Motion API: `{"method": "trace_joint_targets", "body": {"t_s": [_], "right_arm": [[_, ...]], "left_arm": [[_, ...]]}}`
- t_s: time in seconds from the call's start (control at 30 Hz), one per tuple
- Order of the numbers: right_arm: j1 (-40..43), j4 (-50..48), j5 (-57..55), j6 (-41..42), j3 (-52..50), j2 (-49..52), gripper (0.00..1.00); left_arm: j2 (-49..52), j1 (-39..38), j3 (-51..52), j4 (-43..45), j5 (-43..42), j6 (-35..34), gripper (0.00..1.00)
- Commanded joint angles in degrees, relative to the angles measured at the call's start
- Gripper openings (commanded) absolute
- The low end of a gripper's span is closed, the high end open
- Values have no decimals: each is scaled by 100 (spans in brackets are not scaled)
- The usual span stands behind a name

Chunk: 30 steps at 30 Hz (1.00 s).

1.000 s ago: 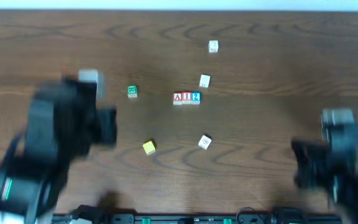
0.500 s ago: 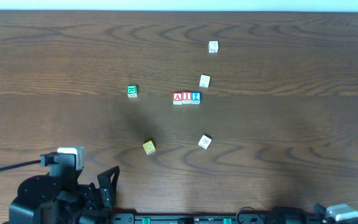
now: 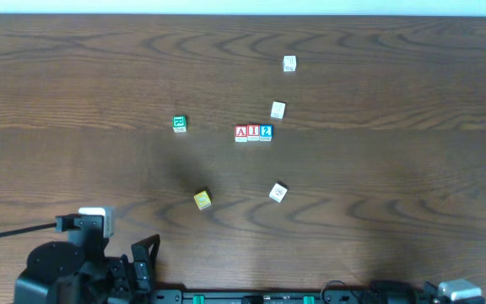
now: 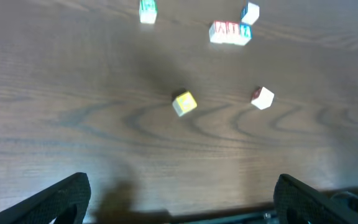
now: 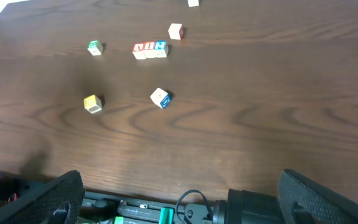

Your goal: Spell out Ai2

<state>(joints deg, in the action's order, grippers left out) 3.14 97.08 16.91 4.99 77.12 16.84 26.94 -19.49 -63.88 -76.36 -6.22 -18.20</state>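
Observation:
Three letter blocks [image 3: 253, 133] stand side by side in a row at mid-table: a red A, a red i and a blue 2, touching. The same row of blocks [image 4: 230, 32] lies far ahead in the left wrist view, and the row [image 5: 150, 49] is also far off in the right wrist view. My left gripper [image 4: 182, 208] is open and empty, high over the near table edge; from overhead the left gripper [image 3: 146, 257] sits at the bottom left. My right gripper [image 5: 185, 205] is open and empty above the near edge, and only a bit of the right arm [image 3: 456, 291] shows overhead.
Loose blocks lie scattered: a green one [image 3: 180, 124] left of the row, a yellow one [image 3: 202, 199] and a white one [image 3: 278, 192] nearer me, a white one [image 3: 278, 110] just behind the row, another white one [image 3: 289, 63] farther back. A black rail with cables [image 5: 166, 211] runs along the front edge.
Both arms have pulled back from over the table to its front edge. The blocks have not moved.

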Motion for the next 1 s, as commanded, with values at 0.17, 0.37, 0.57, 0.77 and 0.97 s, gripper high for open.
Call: {"method": "trace_joint_targets", "body": {"t_s": [0.17,0.37,0.57,0.77,0.97], "right_arm": [[-55,15,-20,72,-20,-24,99],[-55,17,-20,72,-20,-24,99],[-55,17,-20,72,-20,-24,99],[-55,17,-20,72,-20,-24,99],[-55,17,-20,72,-20,-24,99]], "left_arm": [[-1574,1132,1711,2083,168,1720,95],[-2485,1521,3436,2712,173,2173,95],[-2673,1534,4393,3062,153,2164,95],[-2673,1534,4892,3171,175,2164,95],[-2673,1534,5237,3204,170,2164,95]]}}
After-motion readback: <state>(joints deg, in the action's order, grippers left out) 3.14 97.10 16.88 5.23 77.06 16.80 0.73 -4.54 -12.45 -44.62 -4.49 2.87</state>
